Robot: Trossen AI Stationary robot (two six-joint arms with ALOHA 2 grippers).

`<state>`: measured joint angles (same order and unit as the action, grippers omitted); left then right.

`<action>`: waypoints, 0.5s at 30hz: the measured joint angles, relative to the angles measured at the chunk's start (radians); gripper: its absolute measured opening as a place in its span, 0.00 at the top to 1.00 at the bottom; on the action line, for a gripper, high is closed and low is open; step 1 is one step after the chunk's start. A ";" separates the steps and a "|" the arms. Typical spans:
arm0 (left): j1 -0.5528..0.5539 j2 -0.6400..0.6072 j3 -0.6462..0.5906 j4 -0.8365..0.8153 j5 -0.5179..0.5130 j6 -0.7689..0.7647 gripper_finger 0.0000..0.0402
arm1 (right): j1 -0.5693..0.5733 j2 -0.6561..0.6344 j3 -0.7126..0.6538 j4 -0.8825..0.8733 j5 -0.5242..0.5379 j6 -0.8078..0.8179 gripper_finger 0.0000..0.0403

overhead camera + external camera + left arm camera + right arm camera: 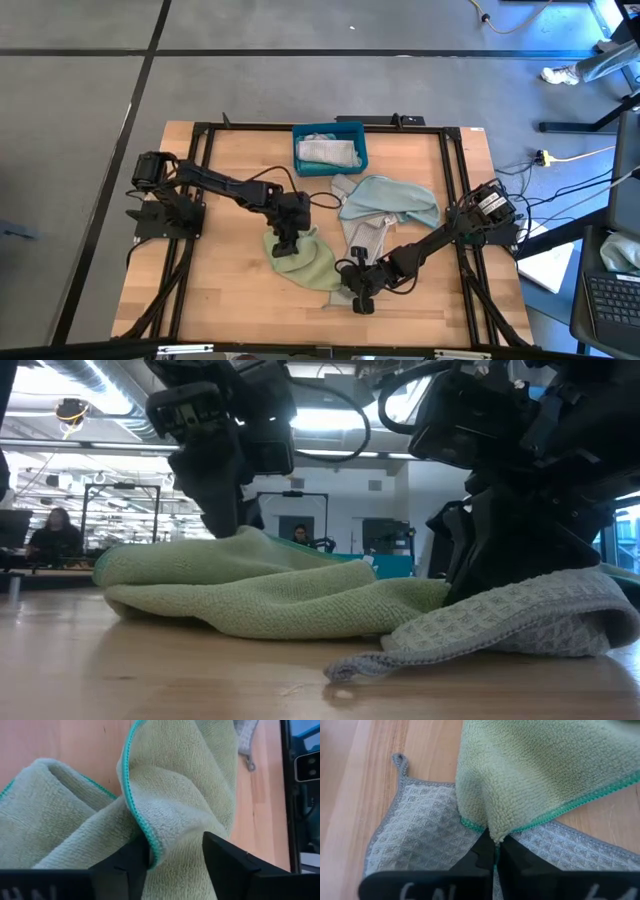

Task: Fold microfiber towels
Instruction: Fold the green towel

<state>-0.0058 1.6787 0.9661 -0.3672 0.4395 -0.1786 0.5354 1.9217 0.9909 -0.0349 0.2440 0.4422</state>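
Observation:
The pale green towel (308,264) lies crumpled on the table near the front middle, and it also shows in the low view (260,595). My left gripper (287,244) stands at its far left part, closing on a fold. My right gripper (360,296) is at its near right corner, shut on it. A grey waffle-weave towel (365,238) lies flat to the right, partly under the green one. A pale blue towel (392,198) lies across the grey towel's far end. Another grey-beige towel (328,151) lies in the blue bin. No teal towel shows. My left gripper has a bunched fold with the teal-stitched edge (150,837) of the green towel between its two fingers (227,862), coming from above. The fold stands up as a small peak (245,538), and the rest of the towel lies slack on the table. My right gripper pinches the green towel's corner (495,836), where two teal-stitched edges meet, between its shut fingers. The corner sits low over the grey towel's near end (420,830). The cloth runs slack from the fingers toward the left gripper.
The teal-blue plastic bin (330,128) stands at the far middle of the table. A black frame (455,200) runs along the table's sides. Bare wood (220,290) lies left of and in front of the green towel. People sit in the room behind.

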 joint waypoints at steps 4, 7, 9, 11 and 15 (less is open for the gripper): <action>-0.016 -0.003 0.000 -0.004 -0.020 -0.003 0.72 | 0.000 0.000 0.000 0.000 0.006 -0.003 0.98; -0.022 -0.003 0.000 -0.009 -0.020 -0.010 0.86 | 0.001 -0.001 0.000 0.003 0.008 -0.004 0.98; -0.022 -0.005 0.000 -0.023 -0.020 -0.031 0.96 | 0.000 -0.005 -0.001 0.004 0.008 -0.007 0.98; -0.021 -0.015 0.000 -0.048 -0.044 -0.051 0.98 | 0.000 -0.017 -0.003 -0.002 0.011 -0.019 0.98; -0.021 -0.072 0.001 -0.112 -0.127 -0.043 1.00 | 0.000 -0.039 0.015 -0.001 0.023 -0.052 0.99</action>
<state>-0.0273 1.6063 0.9668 -0.4795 0.3124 -0.2215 0.5352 1.8828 1.0062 -0.0363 0.2666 0.3907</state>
